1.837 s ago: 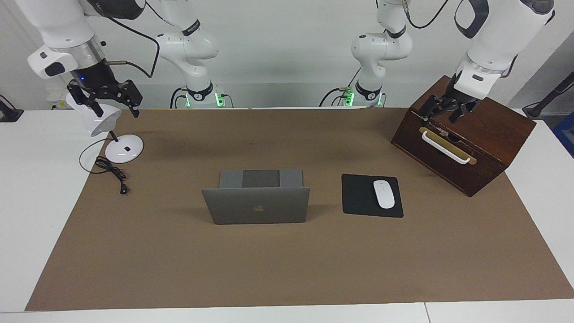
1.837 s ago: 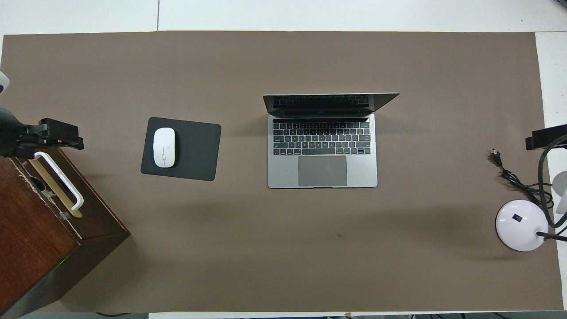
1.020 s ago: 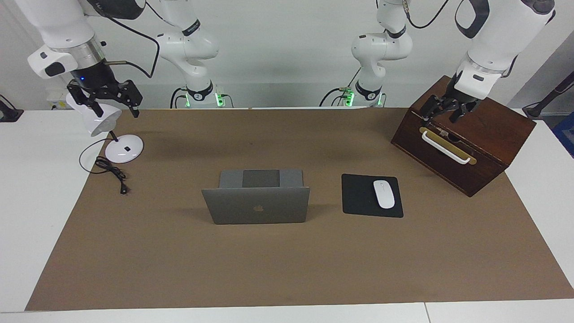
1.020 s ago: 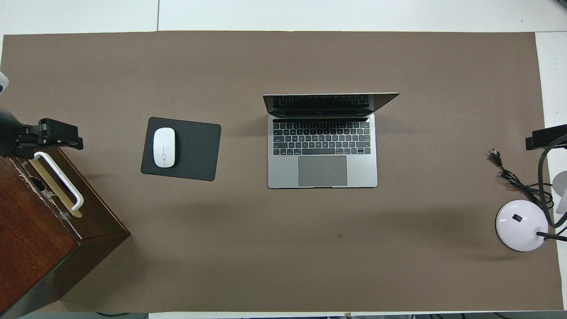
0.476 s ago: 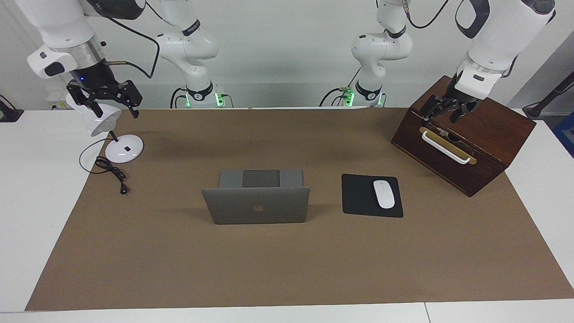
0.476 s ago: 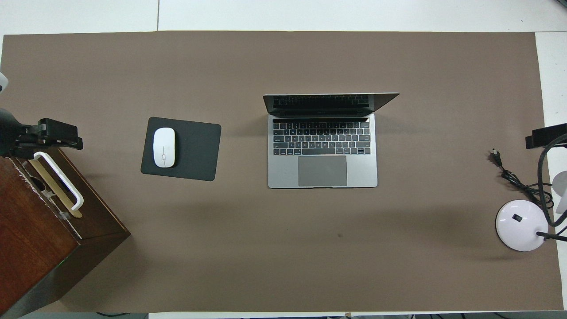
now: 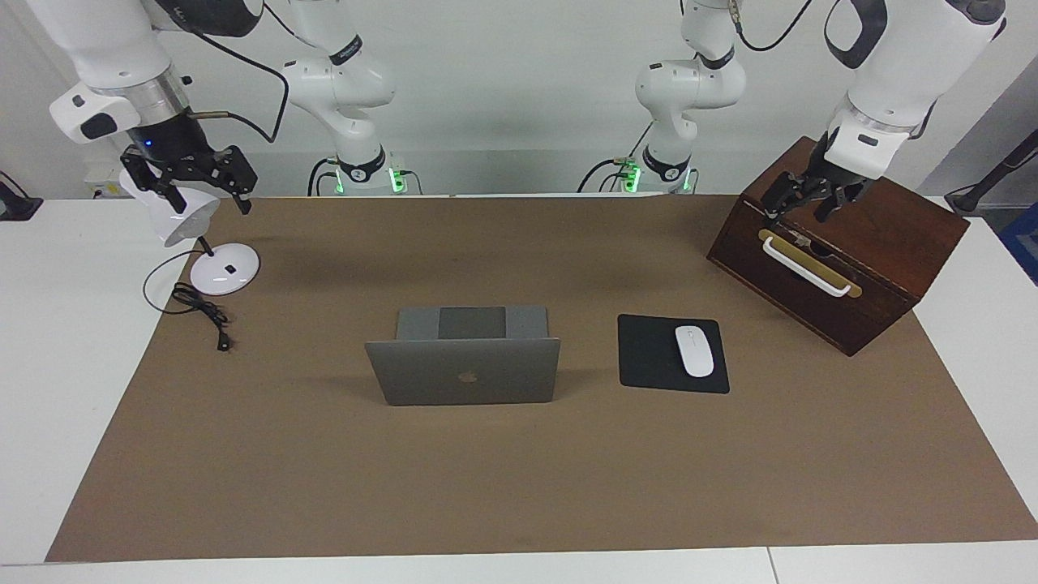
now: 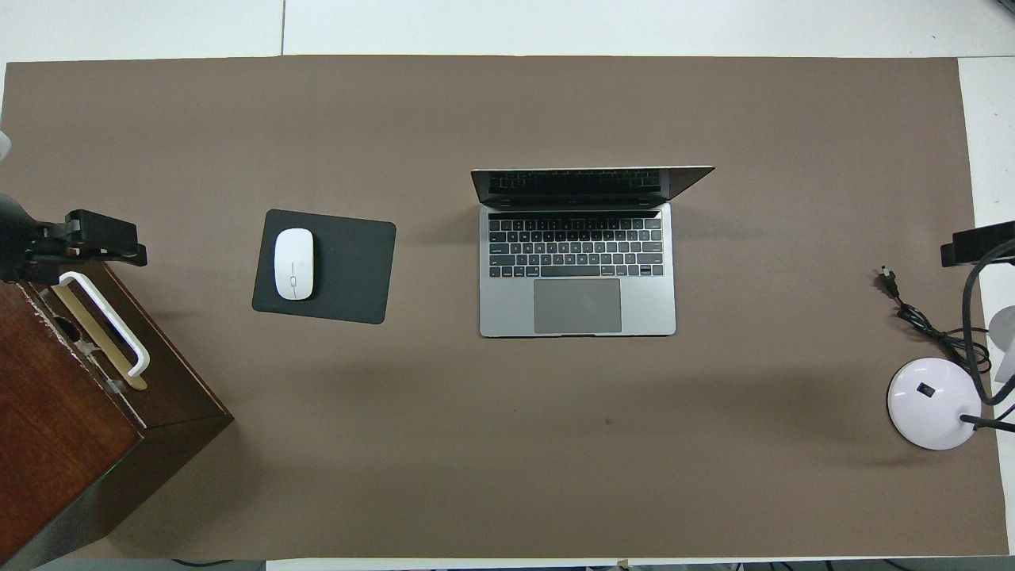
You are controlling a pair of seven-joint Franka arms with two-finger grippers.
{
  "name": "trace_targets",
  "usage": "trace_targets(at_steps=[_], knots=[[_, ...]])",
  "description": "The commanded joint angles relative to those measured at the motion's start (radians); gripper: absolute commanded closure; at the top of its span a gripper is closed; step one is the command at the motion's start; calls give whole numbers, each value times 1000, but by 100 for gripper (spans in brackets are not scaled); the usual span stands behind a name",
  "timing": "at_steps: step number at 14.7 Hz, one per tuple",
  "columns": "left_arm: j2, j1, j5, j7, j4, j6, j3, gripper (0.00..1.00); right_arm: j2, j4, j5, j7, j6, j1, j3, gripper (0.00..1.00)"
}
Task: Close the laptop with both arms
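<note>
Both arms have stayed still; nothing else has moved. Mid-tabletop, the laptop [image 7: 464, 369] stands open, a dark apple logo on its lid. Left tool [image 7: 805, 200], spread wide, hangs over the wooden box [image 7: 859, 259]; right tool [image 7: 190, 180], also wide, partly hides the lamp [image 7: 182, 231].

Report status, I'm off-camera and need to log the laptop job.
Left tool open over wooden box; right tool open over desk lamp. Laptop open, untouched. Nothing in the way.
</note>
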Motion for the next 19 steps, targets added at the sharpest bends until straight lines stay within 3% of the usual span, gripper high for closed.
trace_targets(at_steps=[1, 2, 3, 5, 6, 15, 16, 17, 18, 19], knots=[[-7, -8, -15, -38, 2, 9, 4, 0, -13, -21, 21, -35, 22, -30, 8, 0], [-7, -11, -15, -32, 2, 11, 3, 0, -13, -21, 21, -37, 22, -30, 7, 0], [-7, -11, -15, -31, 4, 11, 3, 10, -13, -21, 21, -37, 23, -31, 7, 0], [-5, -10, -15, -27, 4, 12, 3, 75, -13, -23, 21, -37, 32, -31, 7, 0], [-5, -8, -15, -32, 4, 18, 1, 100, -13, -26, 21, -37, 37, -31, 7, 0], [1, 4, -47, -32, 4, 89, 3, 100, -10, -38, 21, -35, 89, -31, 7, 0], [2, 4, -55, -31, 4, 112, 3, 100, -10, -38, 21, -35, 94, -31, 7, 5], [2, 1, -74, -29, 2, 119, 1, 100, -10, -38, 21, -35, 94, -31, 7, 16], [4, -8, -81, -24, 2, 132, 3, 100, -10, -38, 21, -34, 94, -31, 7, 37], [5, -13, -81, -26, -2, 156, 0, 100, -10, -38, 21, -32, 94, -31, 7, 65]])
